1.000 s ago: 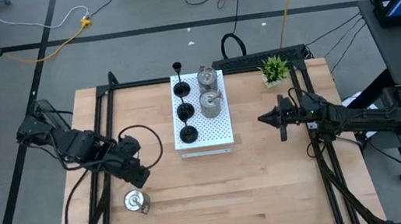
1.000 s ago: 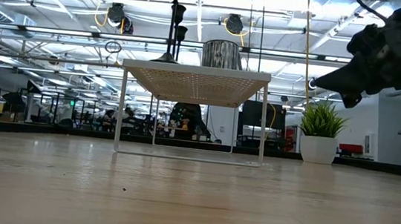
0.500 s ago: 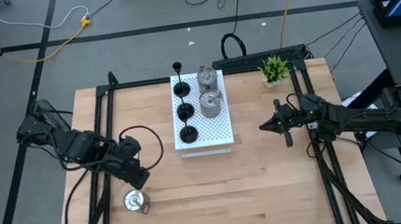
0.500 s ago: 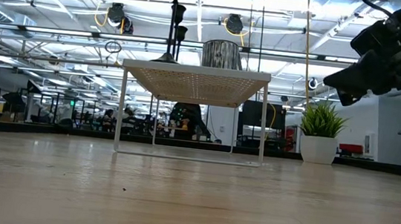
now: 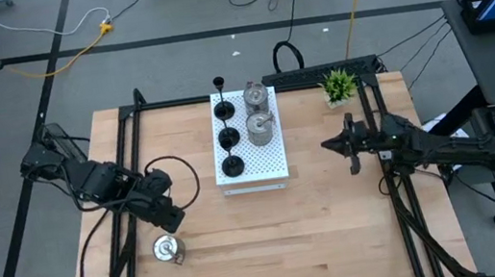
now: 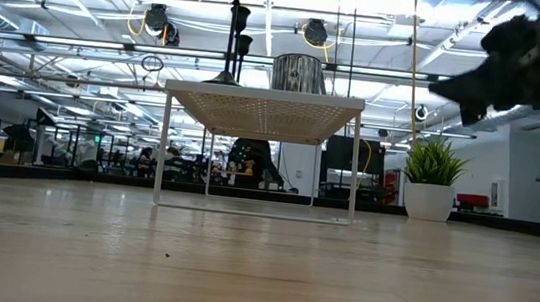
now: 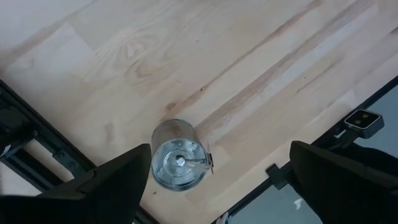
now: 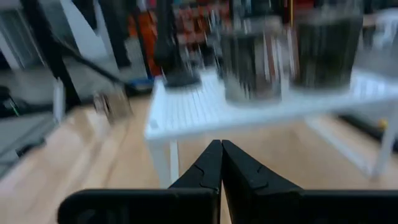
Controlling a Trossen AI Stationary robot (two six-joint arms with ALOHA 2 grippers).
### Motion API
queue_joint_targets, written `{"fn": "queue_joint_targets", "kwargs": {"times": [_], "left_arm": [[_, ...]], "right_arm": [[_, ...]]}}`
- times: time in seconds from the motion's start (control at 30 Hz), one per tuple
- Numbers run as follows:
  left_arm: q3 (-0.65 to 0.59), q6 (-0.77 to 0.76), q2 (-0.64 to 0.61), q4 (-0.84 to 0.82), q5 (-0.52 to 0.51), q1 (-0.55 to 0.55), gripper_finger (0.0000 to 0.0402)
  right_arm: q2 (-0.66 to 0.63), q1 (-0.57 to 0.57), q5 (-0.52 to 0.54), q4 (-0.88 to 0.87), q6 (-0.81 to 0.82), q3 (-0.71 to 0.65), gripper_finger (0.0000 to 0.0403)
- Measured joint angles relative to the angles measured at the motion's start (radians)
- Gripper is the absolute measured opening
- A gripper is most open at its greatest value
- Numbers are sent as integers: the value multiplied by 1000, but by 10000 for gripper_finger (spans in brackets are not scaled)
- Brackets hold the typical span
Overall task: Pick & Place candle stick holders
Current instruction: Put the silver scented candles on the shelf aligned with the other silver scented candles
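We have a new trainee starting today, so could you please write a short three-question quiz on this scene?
1. True or false: the left gripper is open above a silver holder on the table.
2. How many black holders stand on the white board?
3. The right gripper is: A) open, B) shut and empty, C) shut on a holder.

Key: 1 true; 2 three; 3 B.
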Motion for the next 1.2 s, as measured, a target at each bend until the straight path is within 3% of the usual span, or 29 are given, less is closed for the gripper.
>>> {"fn": "queue_joint_targets", "kwargs": {"times": [0.3, 0.47, 0.93, 1.2], "left_arm": [[0, -27, 24, -16, 3, 0, 390], [-4, -26, 110, -106, 102, -2, 390], [-115, -99, 257, -69, 328, -123, 391], [-201, -149, 260, 73, 395, -158, 391]], "right_arm": [[-161, 0, 2, -69, 11, 0, 0], [-187, 0, 2, -87, 17, 0, 0], [-187, 0, 2, -87, 19, 0, 0], [-187, 0, 2, -87, 40, 0, 0]]}}
